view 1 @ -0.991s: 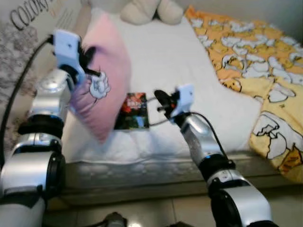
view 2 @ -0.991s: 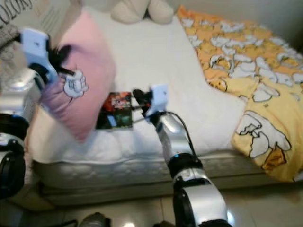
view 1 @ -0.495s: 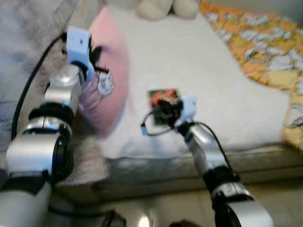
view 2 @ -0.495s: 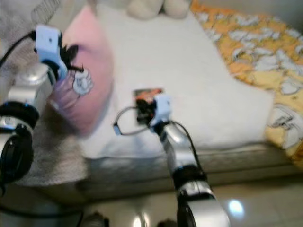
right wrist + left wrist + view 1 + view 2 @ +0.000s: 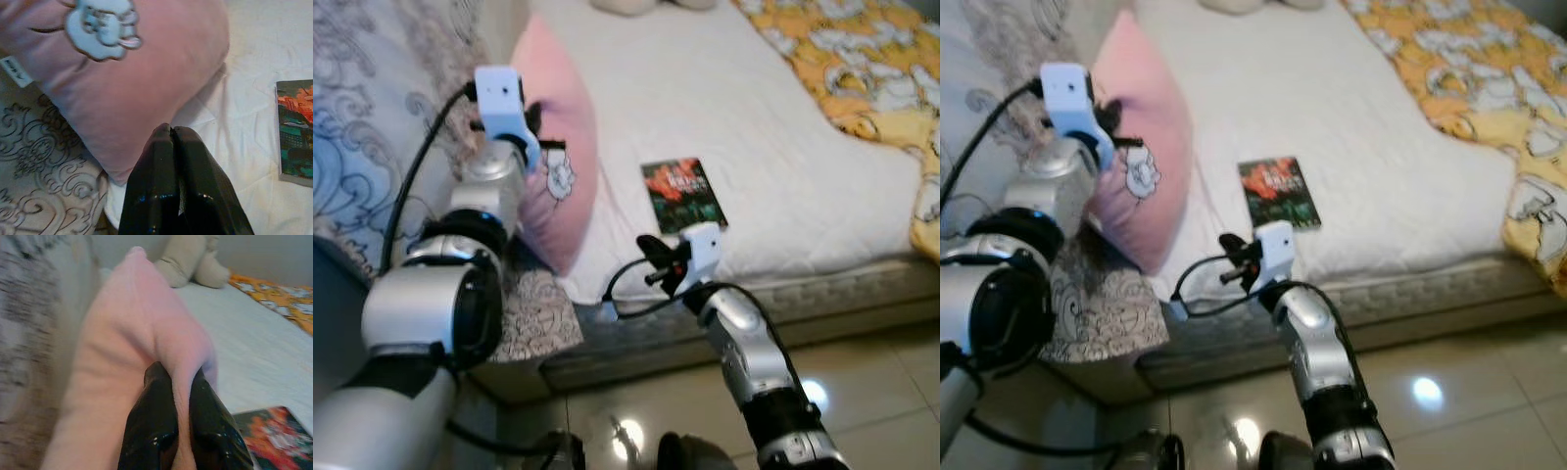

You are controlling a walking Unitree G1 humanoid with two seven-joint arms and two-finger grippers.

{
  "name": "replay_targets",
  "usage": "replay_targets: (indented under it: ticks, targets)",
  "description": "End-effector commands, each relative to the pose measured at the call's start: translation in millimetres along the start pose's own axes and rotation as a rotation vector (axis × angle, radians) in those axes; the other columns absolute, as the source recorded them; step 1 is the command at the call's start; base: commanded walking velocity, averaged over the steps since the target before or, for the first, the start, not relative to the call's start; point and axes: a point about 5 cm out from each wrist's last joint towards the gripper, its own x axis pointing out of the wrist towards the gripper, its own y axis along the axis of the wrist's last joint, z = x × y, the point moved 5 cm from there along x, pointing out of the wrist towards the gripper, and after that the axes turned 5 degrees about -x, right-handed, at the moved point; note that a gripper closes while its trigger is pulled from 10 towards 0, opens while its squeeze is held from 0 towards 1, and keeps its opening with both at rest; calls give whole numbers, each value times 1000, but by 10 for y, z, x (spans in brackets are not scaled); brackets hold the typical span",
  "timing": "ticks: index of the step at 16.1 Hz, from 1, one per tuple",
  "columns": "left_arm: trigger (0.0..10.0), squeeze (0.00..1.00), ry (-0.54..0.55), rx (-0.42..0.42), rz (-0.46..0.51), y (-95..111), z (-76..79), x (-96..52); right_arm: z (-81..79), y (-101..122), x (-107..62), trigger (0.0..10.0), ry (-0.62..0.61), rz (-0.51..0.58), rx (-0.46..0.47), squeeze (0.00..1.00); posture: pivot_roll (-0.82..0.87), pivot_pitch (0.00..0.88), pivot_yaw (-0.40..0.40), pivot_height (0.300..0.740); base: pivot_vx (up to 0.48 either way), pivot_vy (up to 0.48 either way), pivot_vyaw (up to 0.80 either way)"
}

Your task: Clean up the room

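A pink pillow (image 5: 566, 186) with a white cartoon patch stands on edge at the left side of the white bed (image 5: 754, 127). My left gripper (image 5: 546, 133) is shut on a fold along its top edge, and the left wrist view shows both black fingers (image 5: 152, 421) pinching the pink fabric (image 5: 122, 347). A dark book (image 5: 682, 194) lies flat on the sheet near the bed's front edge. My right gripper (image 5: 648, 257) hovers at that front edge, just short of the book. It is shut on nothing, its tips (image 5: 171, 129) pointing at the pillow's lower corner (image 5: 137, 73).
A grey patterned cloth (image 5: 533, 318) hangs off the bed's left corner below the pillow. A yellow printed blanket (image 5: 862, 69) covers the right of the bed. A beige plush toy (image 5: 193, 264) sits at the head. Glossy tiled floor (image 5: 862, 382) lies in front.
The camera has swung, so the bed now sits further right and up. My right gripper has drawn back from the book to the bed's front edge. The pillow stays in my left gripper.
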Motion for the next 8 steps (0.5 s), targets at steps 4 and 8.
replay_targets:
  ticks: [4, 8]
  targets:
    - [10000, 0, -155, -125, 88, 413, 586, 80, 24, 58, -97, 10000, -35, -9, -19, 0, -151, 178, 24, 740, 0, 0, 0]
    - [10000, 0, -118, -458, 49, 455, 509, 103, 7, 31, -161, 10000, -43, -28, -9, 0, -151, 197, 25, 740, 0, 0, 0]
